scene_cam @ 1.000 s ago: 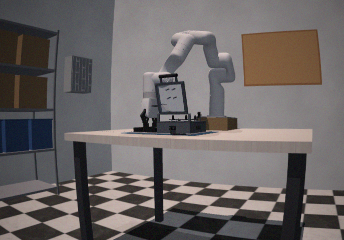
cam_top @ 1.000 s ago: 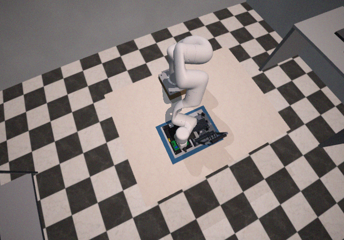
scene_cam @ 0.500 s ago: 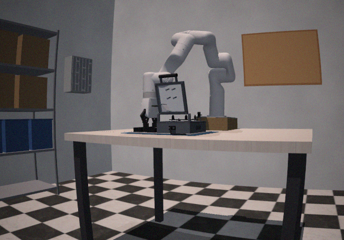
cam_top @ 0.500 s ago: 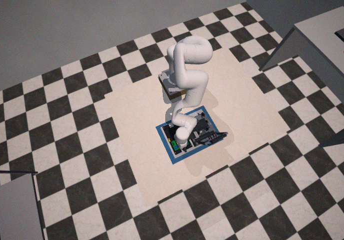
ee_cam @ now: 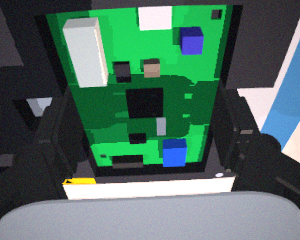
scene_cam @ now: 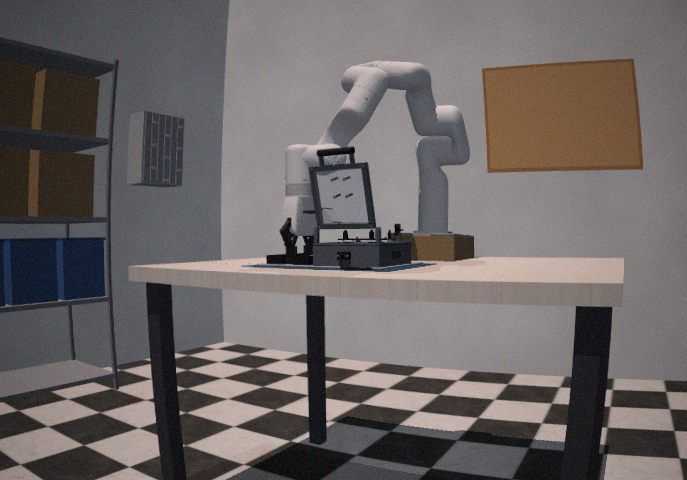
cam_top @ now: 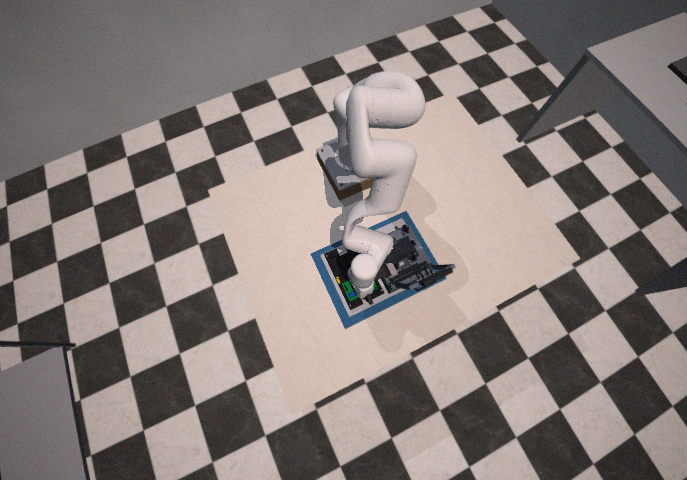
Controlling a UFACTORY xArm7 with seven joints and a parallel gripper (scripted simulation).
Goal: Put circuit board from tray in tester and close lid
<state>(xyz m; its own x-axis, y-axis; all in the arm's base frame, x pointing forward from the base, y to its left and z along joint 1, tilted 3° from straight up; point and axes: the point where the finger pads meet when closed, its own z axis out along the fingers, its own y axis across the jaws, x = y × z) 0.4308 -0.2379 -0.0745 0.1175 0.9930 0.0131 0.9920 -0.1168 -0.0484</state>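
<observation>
The green circuit board (ee_cam: 145,100) (cam_top: 348,289) lies face up in a pocket of the black tray (ee_cam: 255,45) (cam_top: 332,266). Its white connector (ee_cam: 85,52) is at the end far from the wrist camera. My gripper (ee_cam: 145,96) (cam_top: 363,291) (scene_cam: 293,243) is down over the tray. Its two dark fingers stand in the recesses at the middle of the board's long edges and press against both edges. The board still rests in the pocket. The grey tester (cam_top: 409,249) (scene_cam: 361,251) stands right of the tray with its lid (scene_cam: 343,195) (cam_top: 420,274) open and upright.
Tray and tester sit on a blue mat (cam_top: 349,322) (ee_cam: 290,100) on the wooden table (scene_cam: 468,277). The lid's black handle (scene_cam: 335,151) is at its top. The arm's base block (scene_cam: 440,246) stands behind the tester. A shelf unit (scene_cam: 32,169) stands at the left.
</observation>
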